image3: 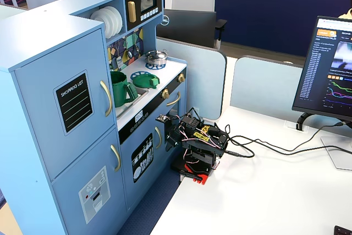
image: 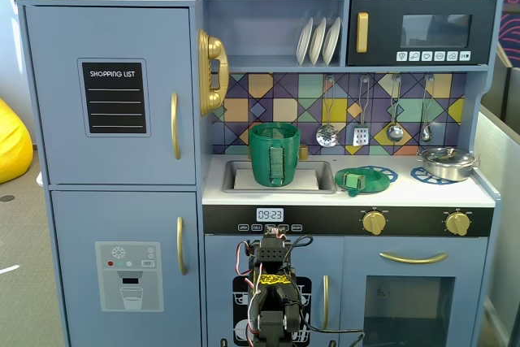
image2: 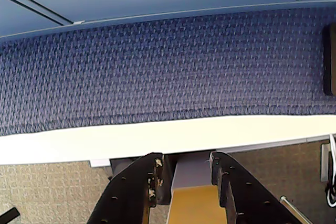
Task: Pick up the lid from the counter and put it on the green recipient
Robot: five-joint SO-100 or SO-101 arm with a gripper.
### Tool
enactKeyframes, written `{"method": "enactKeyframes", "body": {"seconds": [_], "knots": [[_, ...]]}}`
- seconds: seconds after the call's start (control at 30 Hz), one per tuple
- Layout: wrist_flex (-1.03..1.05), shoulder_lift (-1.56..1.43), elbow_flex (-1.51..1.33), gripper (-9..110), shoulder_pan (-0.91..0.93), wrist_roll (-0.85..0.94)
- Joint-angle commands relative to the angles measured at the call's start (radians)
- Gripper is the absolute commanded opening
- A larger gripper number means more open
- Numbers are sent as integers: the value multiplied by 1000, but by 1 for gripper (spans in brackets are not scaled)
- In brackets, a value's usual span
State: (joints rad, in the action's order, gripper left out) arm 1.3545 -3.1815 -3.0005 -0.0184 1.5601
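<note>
The green lid (image: 356, 180) lies flat on the white counter (image: 406, 194), over a blue burner ring, with its lighter tab at the front left. The tall dark green recipient (image: 274, 154) stands upright in the sink recess, left of the lid, strap handle facing front. In the side fixed view the lid (image3: 146, 80) sits just right of the recipient (image3: 121, 87). My arm (image: 272, 282) is folded low in front of the kitchen, well below the counter. In the wrist view my gripper (image2: 186, 160) is open and empty, pointing down over the white table edge at blue carpet.
A silver pot (image: 445, 162) stands on the right burner ring. Utensils (image: 361, 132) hang on the back wall above the counter. The arm's base (image3: 195, 166) sits on a white table (image3: 264, 191) beside the kitchen, with cables and a monitor (image3: 327, 70).
</note>
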Motion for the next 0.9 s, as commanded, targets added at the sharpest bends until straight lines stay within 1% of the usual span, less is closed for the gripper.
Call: {"method": "enactKeyframes", "body": {"seconds": [0.0, 0.1, 0.17, 0.23, 0.33, 0.37, 0.47, 0.53, 0.57, 0.6, 0.7, 0.73, 0.77, 0.87], "knots": [[178, 3, 3, 2, 91, -40], [178, 3, 3, 2, 91, -40], [178, 3, 3, 8, 92, -48], [178, 3, 3, 8, 92, -48], [178, 3, 3, 4, 94, -48], [178, 3, 3, 0, 94, -46], [178, 3, 3, 0, 94, -49], [178, 2, 3, 4, 91, -32], [178, 2, 3, 0, 89, 3], [166, 2, 3, 0, 95, 43], [3, 3, 43, 0, 146, 23], [-104, 8, 72, 0, 169, -26], [-239, 25, 101, 0, 198, -35], [-684, 140, 209, 0, 268, 41]]}}
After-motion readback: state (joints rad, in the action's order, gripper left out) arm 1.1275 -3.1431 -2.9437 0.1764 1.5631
